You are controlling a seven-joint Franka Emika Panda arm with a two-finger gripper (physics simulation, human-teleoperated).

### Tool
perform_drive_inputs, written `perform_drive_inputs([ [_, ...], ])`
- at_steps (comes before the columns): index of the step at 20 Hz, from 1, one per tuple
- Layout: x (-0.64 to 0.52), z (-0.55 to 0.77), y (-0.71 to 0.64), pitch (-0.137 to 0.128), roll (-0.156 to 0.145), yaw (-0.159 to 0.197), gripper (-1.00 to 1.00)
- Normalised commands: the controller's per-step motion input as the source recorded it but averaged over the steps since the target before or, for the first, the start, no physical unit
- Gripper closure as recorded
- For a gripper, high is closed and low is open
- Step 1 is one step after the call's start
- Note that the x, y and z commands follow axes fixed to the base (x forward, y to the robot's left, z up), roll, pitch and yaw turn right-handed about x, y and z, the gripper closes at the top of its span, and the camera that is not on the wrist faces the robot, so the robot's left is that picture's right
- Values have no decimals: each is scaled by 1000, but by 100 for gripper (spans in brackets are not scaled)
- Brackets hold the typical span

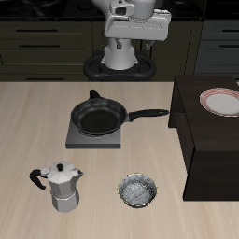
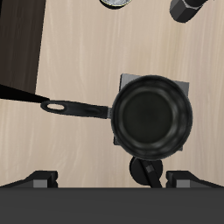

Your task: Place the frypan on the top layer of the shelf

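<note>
Sitting along one side of the table (image 1: 37,112), the shelf (image 1: 210,149) is showing a flat dark top that is already carrying a pink-rimmed plate (image 1: 222,103) toward its back end; the stretch of top nearer the table's front edge is looking bare. The frypan (image 1: 100,117) is resting on the grey hotplate (image 1: 93,140) near the table's middle, not yet lifted. Its long axis is running across the table: the handle (image 1: 147,115) is sticking straight out from the bowl toward the shelf, its tip lying just short of the shelf's side.

The gripper (image 2: 112,179) is hanging high, back near the robot's base, well apart from the pan. In the wrist view the pan (image 2: 153,118) is lying ahead of the fingers with the handle (image 2: 79,108) pointing sideways. Jaws are appearing spread wide and holding nothing.

Judgement: the coming grasp is likely calling for a descent onto the handle, jaws closing across its width. Moka pot (image 1: 61,185) and speckled bowl (image 1: 138,190) are standing nearer the front edge, clear of that path.
</note>
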Motion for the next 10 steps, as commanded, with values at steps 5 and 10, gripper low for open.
perform_drive_inputs([
  [5,30,-1,46,14,-9,-99,-100],
  [10,98,177,139,-4,1,-195,-100],
])
